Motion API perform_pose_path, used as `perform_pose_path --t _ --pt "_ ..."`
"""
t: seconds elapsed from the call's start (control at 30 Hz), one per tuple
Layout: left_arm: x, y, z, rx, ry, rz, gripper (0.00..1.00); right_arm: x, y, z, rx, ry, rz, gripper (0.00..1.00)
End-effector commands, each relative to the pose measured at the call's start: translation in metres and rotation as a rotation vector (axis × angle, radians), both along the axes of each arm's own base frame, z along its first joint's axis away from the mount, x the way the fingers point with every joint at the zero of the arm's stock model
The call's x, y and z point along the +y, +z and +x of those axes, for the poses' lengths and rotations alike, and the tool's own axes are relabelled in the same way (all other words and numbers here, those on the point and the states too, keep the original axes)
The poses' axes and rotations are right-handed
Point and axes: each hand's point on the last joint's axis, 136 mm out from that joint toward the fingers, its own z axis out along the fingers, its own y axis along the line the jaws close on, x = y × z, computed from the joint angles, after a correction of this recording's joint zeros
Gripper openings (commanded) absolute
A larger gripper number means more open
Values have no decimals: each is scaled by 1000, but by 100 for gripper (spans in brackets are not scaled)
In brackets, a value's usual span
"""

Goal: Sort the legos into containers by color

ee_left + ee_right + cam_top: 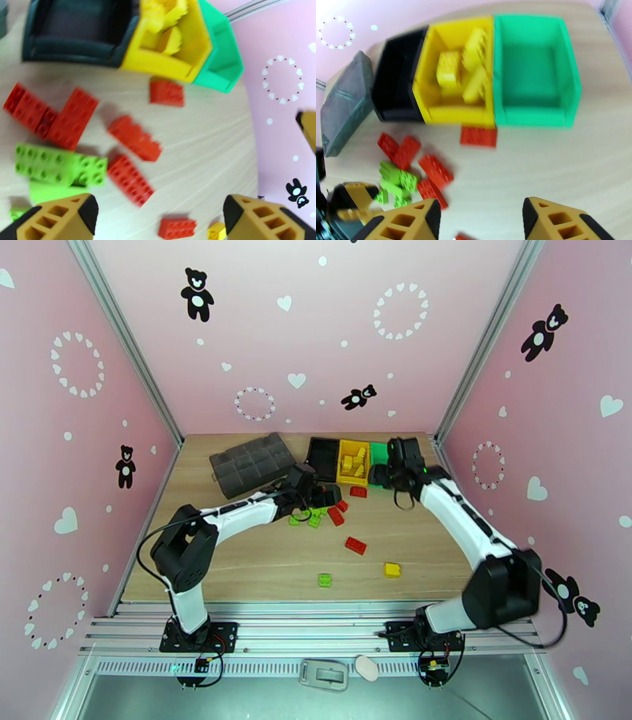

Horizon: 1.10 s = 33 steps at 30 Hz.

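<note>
The containers stand in a row at the back: black (322, 455), yellow (351, 474) and green (380, 451). Several yellow legos (452, 69) lie in the yellow bin (454, 115); the green bin (533, 117) looks empty inside. Red legos (134, 138) and light green legos (59, 165) lie in a cluster on the table before the bins. One red brick (478, 136) touches the yellow bin's front. My left gripper (158, 221) hangs open over the cluster, holding nothing. My right gripper (480, 221) stands open in front of the green and yellow bins, nothing between its fingers.
A dark-grey organizer box (251, 463) sits at the back left. Nearer the front lie a lone red brick (355, 545), a yellow brick (392, 569) and a green brick (325, 580). Pink walls close in both sides and the back.
</note>
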Motion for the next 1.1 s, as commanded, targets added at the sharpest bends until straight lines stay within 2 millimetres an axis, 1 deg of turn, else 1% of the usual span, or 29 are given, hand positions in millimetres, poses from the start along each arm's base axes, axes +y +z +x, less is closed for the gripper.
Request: perform_pose_path --t 0.0,0.13,0.23,0.37,0.53,0.7,0.83,1.07 --pt "8 15 -3 -46 23 -29 89 -14 -29 -46 98 -63 4 66" --pt "12 10 -14 -39 25 -37 89 -26 -53 -93 149 -128 22 77" --pt "11 6 -22 -34 12 -36 89 -36 -71 -125 176 -192 43 80" --pt "7 2 -27 -23 2 -57 89 -42 -88 -151 189 -251 69 81" --pt "3 6 -26 -25 -6 -77 89 -40 -113 -166 251 -258 68 80" --pt "2 8 -26 -34 -7 -79 90 -34 -134 -175 309 -224 29 78" --pt "1 5 -26 -26 -8 -83 89 -29 -144 -179 344 -190 -13 77" --pt "0 3 -27 -20 -8 -90 90 -25 -151 -184 362 -159 -58 73"
